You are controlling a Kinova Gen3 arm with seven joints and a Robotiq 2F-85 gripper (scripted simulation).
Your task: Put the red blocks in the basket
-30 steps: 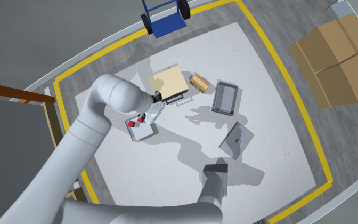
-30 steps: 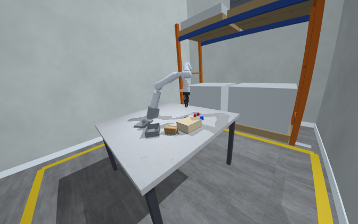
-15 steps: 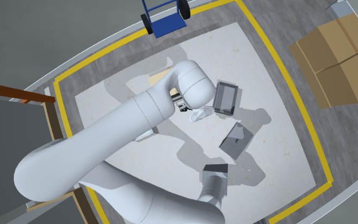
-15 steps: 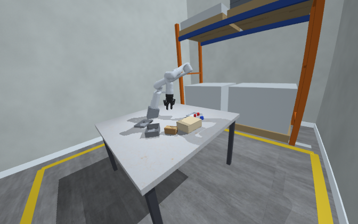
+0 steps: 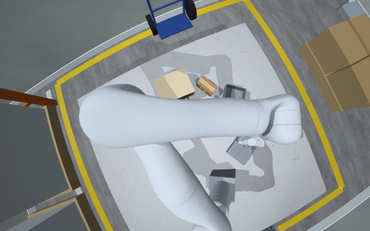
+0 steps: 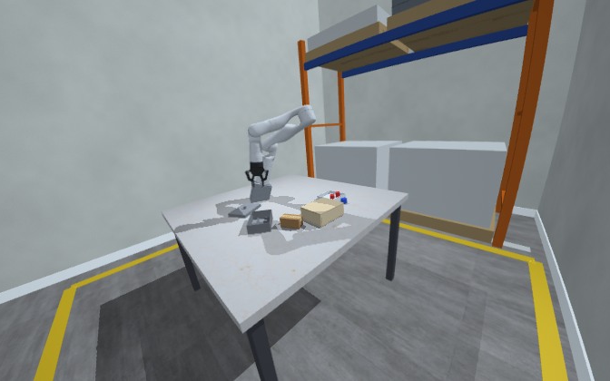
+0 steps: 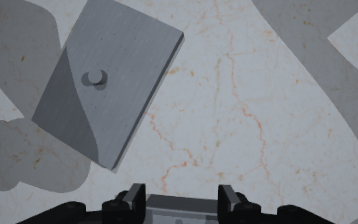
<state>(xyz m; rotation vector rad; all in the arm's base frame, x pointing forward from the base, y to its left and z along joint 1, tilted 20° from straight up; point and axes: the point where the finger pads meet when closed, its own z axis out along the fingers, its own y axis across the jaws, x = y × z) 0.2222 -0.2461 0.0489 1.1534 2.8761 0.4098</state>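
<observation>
The half-open, empty gripper (image 6: 258,183) (image 7: 181,200) hovers near 1 flat grey lid (image 5: 241,152) (image 6: 242,210) (image 7: 116,70).

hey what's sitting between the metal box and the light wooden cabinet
A small brown box lies between the metal box and the cabinet, as the top and exterior views both show.

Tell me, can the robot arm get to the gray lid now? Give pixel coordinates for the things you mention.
Probably yes. The open, empty gripper (image 6: 257,183) (image 7: 181,200) hangs above the table near the lid (image 5: 241,153) (image 6: 244,210) (image 7: 108,85), and nothing seems to cover the lid's knob (image 7: 95,77).
</observation>
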